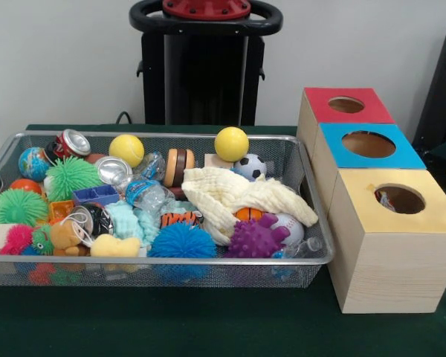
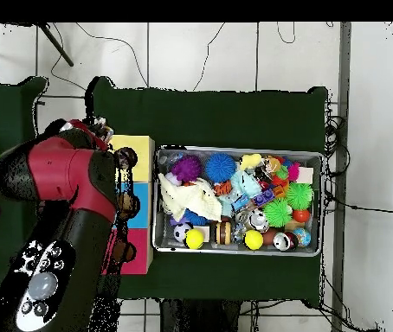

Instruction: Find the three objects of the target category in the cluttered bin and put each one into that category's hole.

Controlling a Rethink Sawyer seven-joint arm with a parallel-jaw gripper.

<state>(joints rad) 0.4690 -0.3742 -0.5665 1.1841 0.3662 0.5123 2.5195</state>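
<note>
We see a robotics lab: a red and black robot arm [image 2: 70,207] on a black pedestal [image 1: 205,67] stands at a green-covered tabletop [image 1: 171,320] before a bare white wall. In the overhead view, cables [image 2: 131,54] trail over the pale tiled floor [image 2: 377,104] at the frame's top, and a wire-mesh bin [image 1: 312,223] of toys sits beside three test cubes [image 1: 372,245].

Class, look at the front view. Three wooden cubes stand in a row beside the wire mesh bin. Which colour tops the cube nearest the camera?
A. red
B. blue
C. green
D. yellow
D: the yellow-topped cube is nearest, with the blue-topped cube behind it and the red-topped cube farthest.
</note>
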